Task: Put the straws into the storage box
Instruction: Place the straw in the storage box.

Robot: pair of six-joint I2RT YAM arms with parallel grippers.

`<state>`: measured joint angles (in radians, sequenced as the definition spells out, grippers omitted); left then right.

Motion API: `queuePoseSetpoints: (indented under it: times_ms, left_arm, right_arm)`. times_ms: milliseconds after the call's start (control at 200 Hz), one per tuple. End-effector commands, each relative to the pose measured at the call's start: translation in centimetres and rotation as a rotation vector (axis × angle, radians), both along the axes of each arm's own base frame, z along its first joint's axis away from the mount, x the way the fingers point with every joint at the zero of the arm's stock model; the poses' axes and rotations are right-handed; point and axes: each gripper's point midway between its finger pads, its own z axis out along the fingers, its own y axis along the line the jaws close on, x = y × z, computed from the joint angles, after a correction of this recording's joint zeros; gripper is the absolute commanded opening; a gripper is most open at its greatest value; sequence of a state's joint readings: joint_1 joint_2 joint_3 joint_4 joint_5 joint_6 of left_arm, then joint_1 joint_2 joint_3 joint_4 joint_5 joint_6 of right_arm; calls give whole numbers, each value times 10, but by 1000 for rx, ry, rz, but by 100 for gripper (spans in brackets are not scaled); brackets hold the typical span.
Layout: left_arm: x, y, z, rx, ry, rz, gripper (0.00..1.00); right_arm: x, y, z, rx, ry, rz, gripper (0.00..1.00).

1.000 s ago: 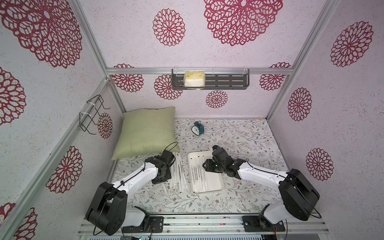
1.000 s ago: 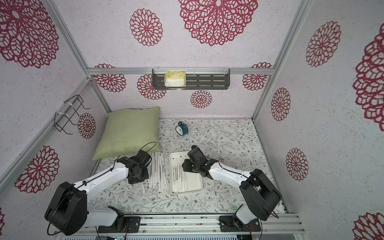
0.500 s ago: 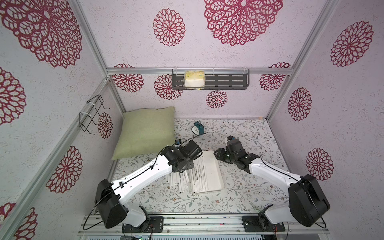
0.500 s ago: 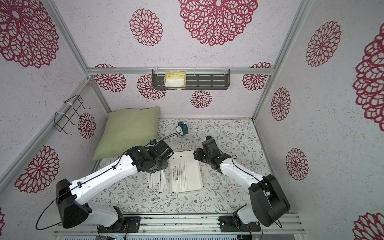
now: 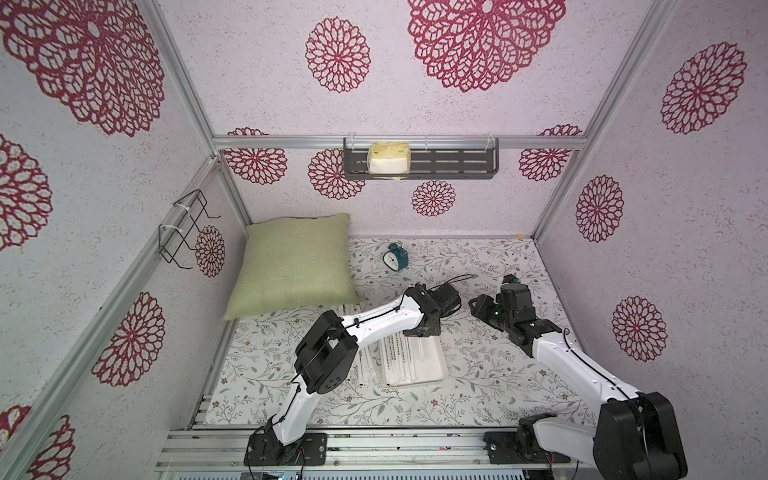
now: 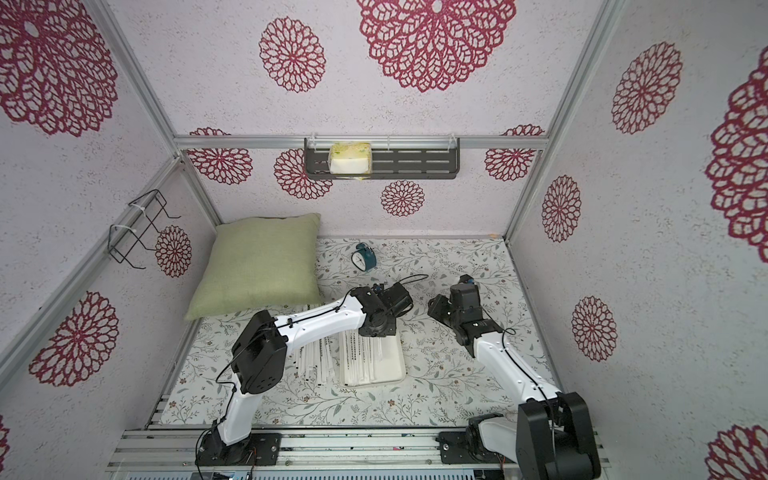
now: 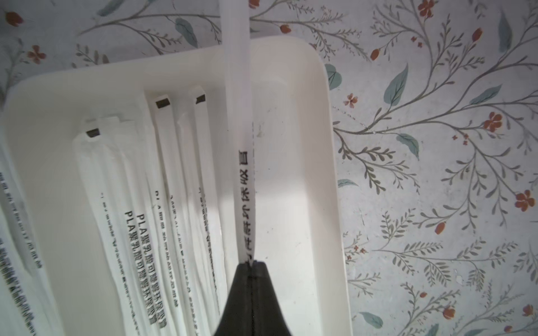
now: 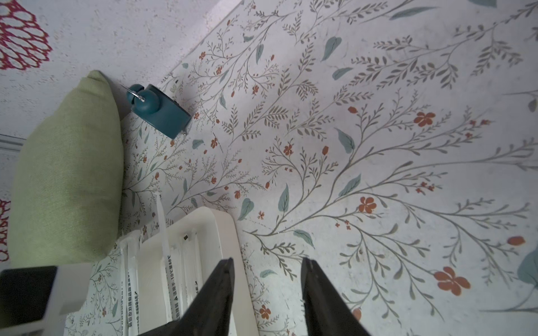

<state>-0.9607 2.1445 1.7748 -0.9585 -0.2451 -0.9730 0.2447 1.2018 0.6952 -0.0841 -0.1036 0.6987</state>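
The storage box (image 5: pixel 433 358) (image 6: pixel 391 358) is a shallow white tray on the flowered cloth, with several straws (image 7: pixel 163 189) lying lengthwise in it. More straws (image 5: pixel 368 368) (image 6: pixel 309 361) lie loose on the cloth at its left side. My left gripper (image 7: pixel 251 263) (image 5: pixel 420 331) hangs over the box's far half, shut on one printed straw (image 7: pixel 243 139) that runs out past the far rim (image 7: pixel 328 139). My right gripper (image 8: pixel 267 259) (image 5: pixel 478 305) stands open and empty above the cloth, just right of the box's far corner (image 8: pixel 230 232).
A green pillow (image 5: pixel 295 262) fills the back left. A teal alarm clock (image 5: pixel 395 257) stands behind the box. A dark wall shelf (image 5: pixel 457 164) holds a yellow pack, and a wire rack (image 5: pixel 183 228) hangs on the left wall.
My left arm has swung from the loose straws over to the box, carrying a straw. My right arm has drawn back from the box to the right.
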Motion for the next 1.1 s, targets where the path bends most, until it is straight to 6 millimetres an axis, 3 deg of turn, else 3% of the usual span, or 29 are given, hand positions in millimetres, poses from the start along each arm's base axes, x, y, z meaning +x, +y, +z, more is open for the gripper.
queuePoseSetpoints:
  times_ms: [0, 140, 470, 645, 1096]
  left_arm:
    - [-5, -8, -5, -15, 20, -6, 0]
    - [-18, -8, -24, 7, 73, -9, 0]
    - [-37, 4, -41, 41, 135, 2, 0]
    - [-39, 7, -46, 51, 149, 5, 0]
    - [-33, 12, -52, 57, 148, 15, 15]
  right_arm:
    - [-4, 4, 8, 6, -29, 46, 44]
    - [-6, 4, 4, 1, -23, 62, 44]
    - [-4, 5, 2, -1, -23, 72, 44]
    - [-2, 8, 1, 9, -20, 78, 44]
    - [1, 12, -2, 21, -18, 93, 44]
